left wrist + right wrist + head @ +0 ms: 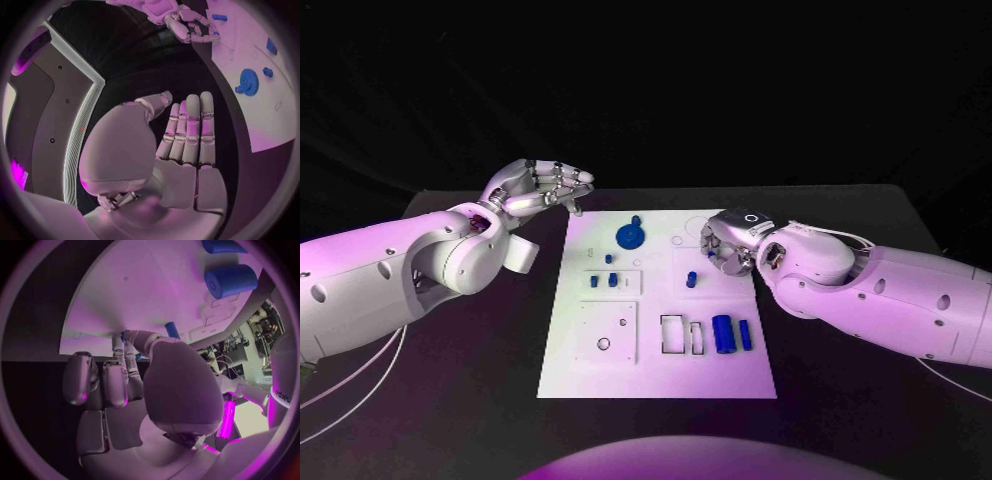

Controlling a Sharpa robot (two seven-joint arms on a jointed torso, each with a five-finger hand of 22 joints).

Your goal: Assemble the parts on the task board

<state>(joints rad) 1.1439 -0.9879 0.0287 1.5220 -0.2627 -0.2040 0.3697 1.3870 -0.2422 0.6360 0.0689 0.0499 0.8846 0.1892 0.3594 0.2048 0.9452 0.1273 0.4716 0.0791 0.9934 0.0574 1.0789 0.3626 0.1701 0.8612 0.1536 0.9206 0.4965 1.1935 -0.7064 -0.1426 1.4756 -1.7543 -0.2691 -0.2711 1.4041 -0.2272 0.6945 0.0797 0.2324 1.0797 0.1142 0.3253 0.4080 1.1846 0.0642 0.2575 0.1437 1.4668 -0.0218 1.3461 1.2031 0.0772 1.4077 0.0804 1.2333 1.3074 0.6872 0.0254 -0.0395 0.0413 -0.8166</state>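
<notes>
board [661, 370]: white flat rectangular plate, mid-table, long side running away from you. Matte, with shallow cut-outs and small holes.
gear [630, 236]: blue, toothed, round; sits at the board's far end, left of centre. You also see it in the left wrist view [249, 82].
cylinder [723, 333]: blue, smooth, lying on its side at the board's near right. In the right wrist view [230, 281] its end face shows a round bore.
bar [746, 335]: slim blue piece just right of the cylinder, parallel to it.
frames [684, 335]: two narrow rectangular outlines left of the cylinder, standing side by side.
small parts [604, 281]: few blue bits mid-board, left side; too small for you to tell shape.
left hand [545, 186]: off the board's far left corner, above the black table [444, 400]. Fingers held nearly straight together, nothing in them as far as you can see. Left wrist view [187, 135] shows the fingers lying side by side, pressed together.
right hand [730, 243]: over the board's right edge, far half, palm down, fingers tucked toward the board. Right wrist view [125, 375] shows fingertips down at the board beside a small blue peg [172, 330]; you can't tell whether they pinch it.
arms: white glossy shells, silver metal hands.
</notes>
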